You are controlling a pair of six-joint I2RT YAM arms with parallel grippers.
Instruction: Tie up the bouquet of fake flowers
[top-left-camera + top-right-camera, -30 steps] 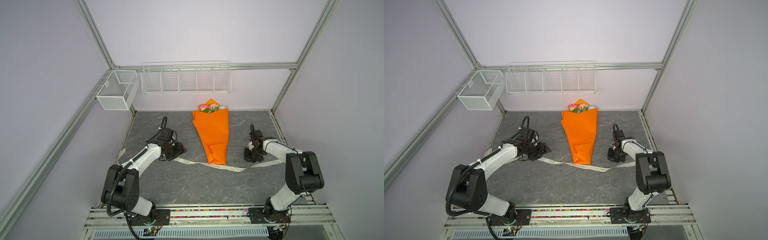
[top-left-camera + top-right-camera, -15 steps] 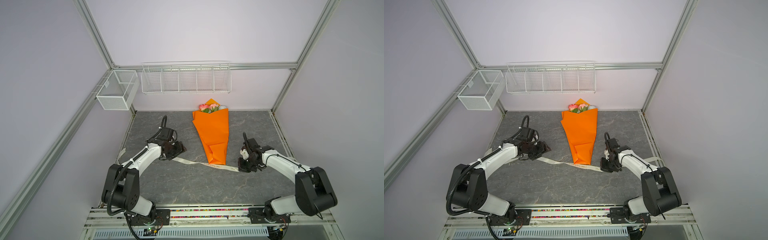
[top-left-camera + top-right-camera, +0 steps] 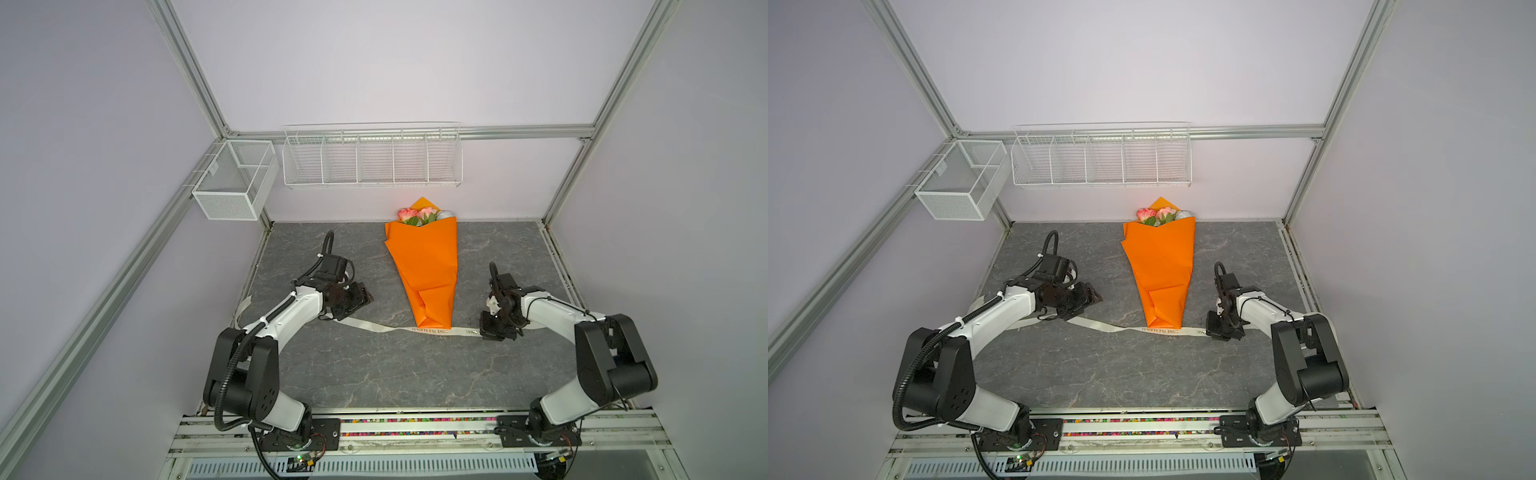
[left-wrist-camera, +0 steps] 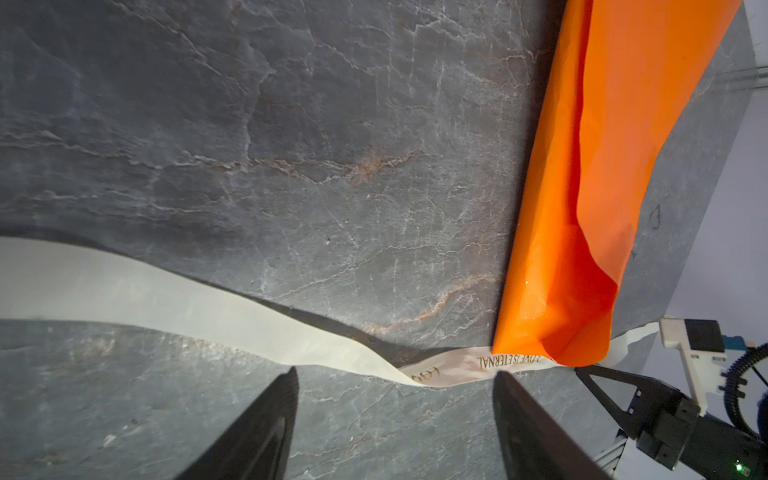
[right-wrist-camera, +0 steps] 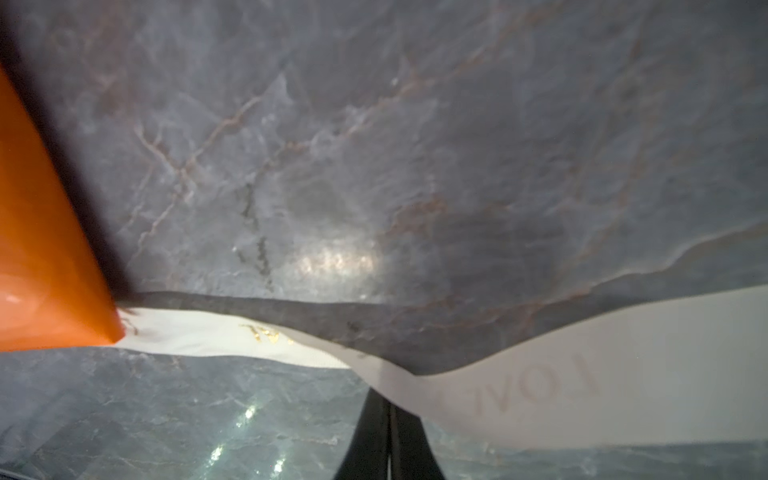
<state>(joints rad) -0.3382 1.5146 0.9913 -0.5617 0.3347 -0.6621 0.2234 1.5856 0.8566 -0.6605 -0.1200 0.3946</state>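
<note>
The bouquet (image 3: 424, 266) (image 3: 1160, 262) is a long cone of orange paper lying flat mid-table, tip toward the front. The fake flowers (image 3: 419, 216) (image 3: 1158, 215), pink and white, peek out at its far end. A cream printed ribbon (image 3: 390, 329) (image 3: 1129, 328) (image 4: 208, 307) (image 5: 540, 395) runs across the table under the cone's tip (image 4: 552, 332) (image 5: 41, 270). My left gripper (image 3: 363, 301) (image 3: 1094, 299) (image 4: 397, 376) hovers open just over the ribbon's left stretch, holding nothing. My right gripper (image 3: 488, 332) (image 3: 1214, 330) (image 5: 388, 399) is shut on nothing, its tips against the ribbon's front edge right of the tip.
A white wire rack (image 3: 372, 158) hangs on the back wall and a mesh basket (image 3: 232, 183) on the left frame post. The grey slate table (image 3: 374, 374) ends at a rail (image 3: 415, 432) in front. Walls close in on both sides.
The right gripper has slid left and forward along the table toward the cone's tip, and the ribbon just right of the tip has been pushed back and straightened. The left arm has barely moved.
</note>
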